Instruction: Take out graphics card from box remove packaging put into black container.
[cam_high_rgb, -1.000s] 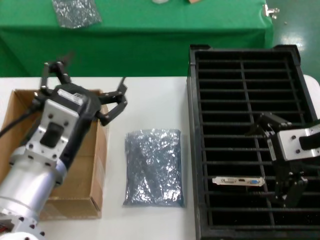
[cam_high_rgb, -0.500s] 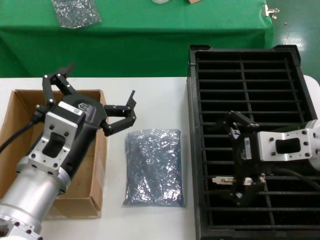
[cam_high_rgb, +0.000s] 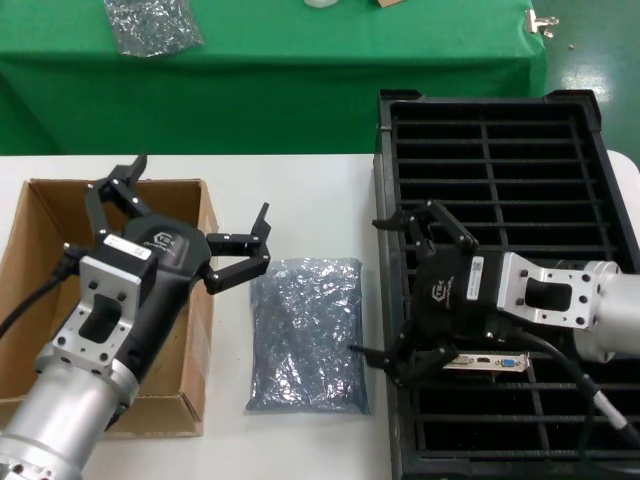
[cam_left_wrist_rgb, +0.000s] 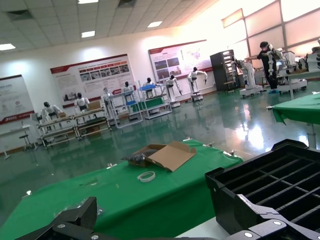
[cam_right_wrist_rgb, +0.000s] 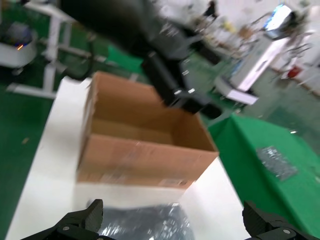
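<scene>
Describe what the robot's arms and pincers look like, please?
Each arm is a thick silver-grey metal tube ending in a boxy silver wrist block with a dark rectangular window. The left pincer and right pincer are black, with jointed, claw-like linkage fingers and a small white logo on the black body. A black cable runs along each arm.

Graphics card (cam_high_rgb: 487, 362) half hidden behind the right end effector (cam_high_rgb: 398, 295); black container (cam_high_rgb: 600, 180) cut off below.
</scene>
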